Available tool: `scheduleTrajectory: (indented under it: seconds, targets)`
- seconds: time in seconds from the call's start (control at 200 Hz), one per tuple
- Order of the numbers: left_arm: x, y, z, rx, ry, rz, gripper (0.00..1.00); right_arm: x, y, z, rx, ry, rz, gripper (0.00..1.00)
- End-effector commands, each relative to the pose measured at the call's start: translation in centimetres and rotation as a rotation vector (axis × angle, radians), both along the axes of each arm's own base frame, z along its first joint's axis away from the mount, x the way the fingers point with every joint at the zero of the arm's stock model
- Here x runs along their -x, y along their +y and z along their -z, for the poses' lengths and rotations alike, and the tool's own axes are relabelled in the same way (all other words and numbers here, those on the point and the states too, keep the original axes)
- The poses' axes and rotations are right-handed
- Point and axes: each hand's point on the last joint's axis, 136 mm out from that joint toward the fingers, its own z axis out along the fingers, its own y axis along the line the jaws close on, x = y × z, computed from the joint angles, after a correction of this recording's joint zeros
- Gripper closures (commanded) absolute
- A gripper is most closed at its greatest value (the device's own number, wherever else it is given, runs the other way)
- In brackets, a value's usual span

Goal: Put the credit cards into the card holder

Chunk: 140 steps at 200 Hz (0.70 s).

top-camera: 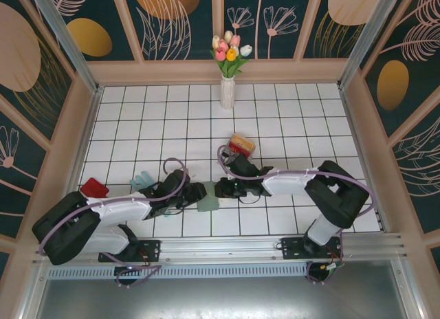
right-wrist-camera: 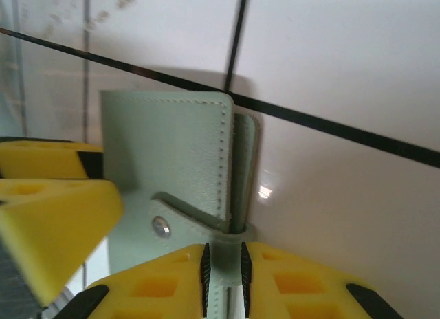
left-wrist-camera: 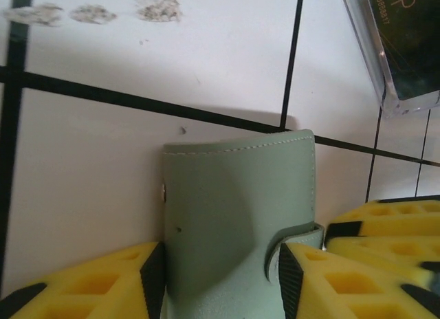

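- Card holder (top-camera: 208,204) lies flat on the white tiled table (top-camera: 289,126), near the front edge, between your two grippers. It is folded shut, grey-green side up.
- Your left gripper (left-wrist-camera: 221,271) is closing across the holder's width. One yellow finger (left-wrist-camera: 89,288) is by each side edge, as you can see in the left wrist view.
- Your right gripper (right-wrist-camera: 223,264) is nearly closed, with the holder's snap strap (right-wrist-camera: 185,219) pinched in the thin gap between its pads.
- From above, both grippers meet nose to nose over the holder, left (top-camera: 198,194) and right (top-camera: 221,188).
- You have a red card (top-camera: 94,188) lying well to the left, beside the left arm.
- A red and tan bundle (top-camera: 240,146) sits behind the right gripper; it may be more cards, but you cannot tell at this size.
- A clear plastic box (left-wrist-camera: 402,51) shows just beyond the holder in the left wrist view.
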Motion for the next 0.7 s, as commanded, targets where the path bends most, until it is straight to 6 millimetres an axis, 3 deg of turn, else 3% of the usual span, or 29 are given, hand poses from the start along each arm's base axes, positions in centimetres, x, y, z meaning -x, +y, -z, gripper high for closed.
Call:
scheduleTrajectory:
  seconds: [0.0,0.27,0.405,0.696]
  targets:
    - [-0.4,-1.8,-1.4,0.057,-0.028,0.048,0.56,1.0,-0.8,1.8,0.043,0.036,-0.008,0.78]
    - [-0.8,-2.0,-3.6,0.127,-0.096,0.039,0.74,0.4,-1.4,2.6,0.089,0.019,0.024,0.79]
    - [-0.7,-1.8,-4.2,0.149,-0.118,0.031,0.85,-0.5,-1.3,2.1,0.100,-0.008,0.046,0.78]
    - [-1.0,-1.4,-4.8,0.174,-0.157,0.010,0.99,-2.2,0.6,-3.1,-0.038,-0.101,0.088,0.68]
